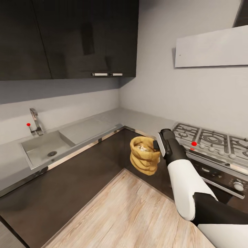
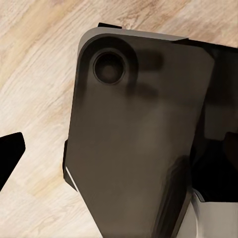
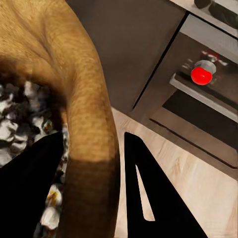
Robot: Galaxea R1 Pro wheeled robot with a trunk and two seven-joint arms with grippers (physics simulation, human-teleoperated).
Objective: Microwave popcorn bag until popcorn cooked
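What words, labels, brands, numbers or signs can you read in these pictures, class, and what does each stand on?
None can be read.
The popcorn bag, held in the right gripper, shows no print.
The oven front below the gas hob has knobs and faint marks, too blurred to read.

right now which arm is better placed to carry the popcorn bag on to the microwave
Right. The right gripper already pinches the popcorn bag by its rim, one finger inside and one outside, holding it in the air above the floor. The left wrist view shows no bag.
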